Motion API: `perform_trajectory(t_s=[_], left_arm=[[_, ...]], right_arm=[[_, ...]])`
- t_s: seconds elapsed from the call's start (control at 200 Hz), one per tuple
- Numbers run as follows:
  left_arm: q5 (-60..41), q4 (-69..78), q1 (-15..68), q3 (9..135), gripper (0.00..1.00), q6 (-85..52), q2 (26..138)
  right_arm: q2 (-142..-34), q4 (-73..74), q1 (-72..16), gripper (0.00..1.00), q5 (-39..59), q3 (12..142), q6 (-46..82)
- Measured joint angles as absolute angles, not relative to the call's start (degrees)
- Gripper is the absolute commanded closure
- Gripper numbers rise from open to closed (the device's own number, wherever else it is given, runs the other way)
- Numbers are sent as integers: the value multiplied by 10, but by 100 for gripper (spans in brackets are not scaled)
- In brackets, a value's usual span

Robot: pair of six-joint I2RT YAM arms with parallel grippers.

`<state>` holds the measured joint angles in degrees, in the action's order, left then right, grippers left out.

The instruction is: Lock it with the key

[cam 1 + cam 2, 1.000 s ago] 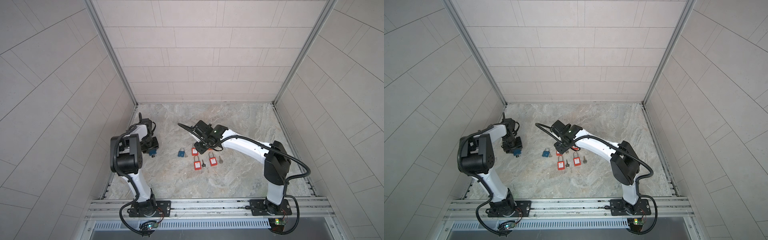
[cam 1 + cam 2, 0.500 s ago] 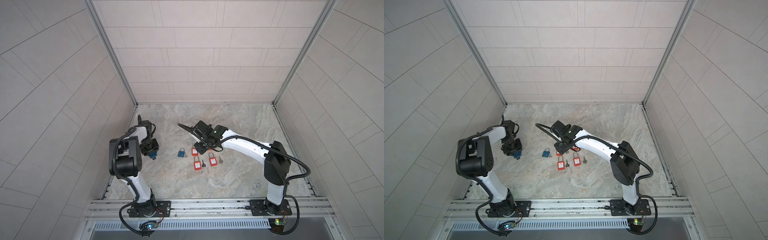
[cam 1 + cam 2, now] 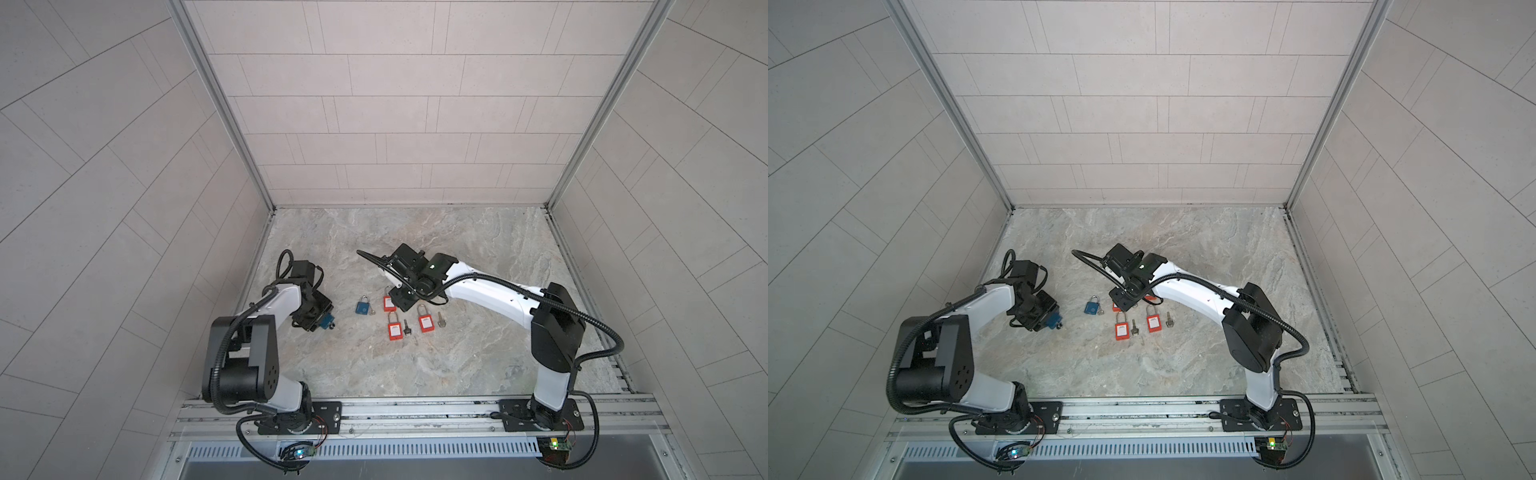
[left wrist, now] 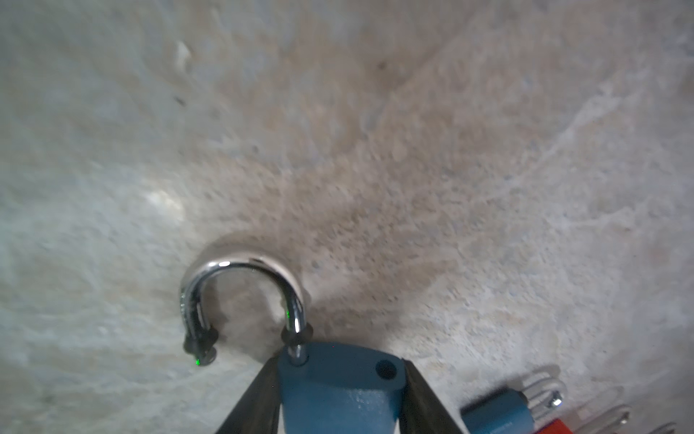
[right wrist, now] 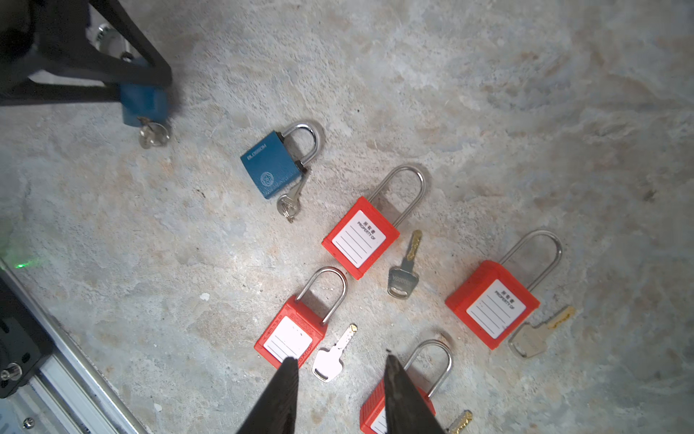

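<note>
**Shut the shackle first, key second**

The blue padlock (image 4: 338,390) is clamped by its body between the left fingers (image 4: 259,406). It hangs low over the worktop (image 3: 457,353) on the left side, a short way from the spare blue padlock; both top views show it there. Its shackle (image 4: 244,285) is sprung open & swung off line: the free leg hangs beside the body, and the socket hole (image 4: 386,370) is empty. The key (image 5: 152,134) sticks out of the base, apparently seated in the keyway.

The right fingers (image 5: 278,406) stand apart w/ nothing between them, hovering over the red padlocks (image 5: 360,238) near the middle.

How I'd do it:
- Hold the left grip firm on the body, no regrip.
- Bring the right fingers across, approx. square to the shackle, & swing the free leg round till it lines up w/ the hole.
- Press straight down. Any tilt & the leg prob. jams on the rim.
- Only then pinch the key head on its flat faces & turn about the key's own axis. A sideways pull could twist the lock in the grip or bend the blade.
- Steer clear of the spare blue padlock (image 5: 272,169) en route.
</note>
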<state>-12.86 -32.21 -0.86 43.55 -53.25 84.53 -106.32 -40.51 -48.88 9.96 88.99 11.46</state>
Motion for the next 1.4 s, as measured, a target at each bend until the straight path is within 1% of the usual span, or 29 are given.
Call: perform_trajectory(t_s=[0.16,0.26,0.385,0.46,0.555,0.696,0.926,1.031,1.186,1.396], left_arm=[[-128,-301,23,438,39,-571,832],[-116,-312,23,449,36,-568,816],[-100,-339,8,482,34,-544,788],[-92,-359,-23,507,34,-518,766],[-90,-374,-86,534,34,-473,741],[-102,-394,-170,552,34,-402,724],[-154,-408,-230,523,33,-332,722],[-184,-408,-272,500,32,-311,722],[-226,-404,-333,483,32,-295,723],[-267,-378,-339,447,32,-293,723]], right_arm=[[-1064,-401,-489,59,124,909,111],[-1071,-402,-493,59,134,939,111],[-1085,-403,-503,59,144,964,109],[-1107,-412,-514,59,148,989,106],[-1147,-433,-530,59,148,1036,98],[-1240,-484,-555,58,149,1152,87],[-1389,-557,-573,57,153,1339,75],[-1443,-571,-572,57,157,1409,74],[-1480,-559,-571,56,160,1441,75],[-1499,-521,-571,56,163,1444,77]])
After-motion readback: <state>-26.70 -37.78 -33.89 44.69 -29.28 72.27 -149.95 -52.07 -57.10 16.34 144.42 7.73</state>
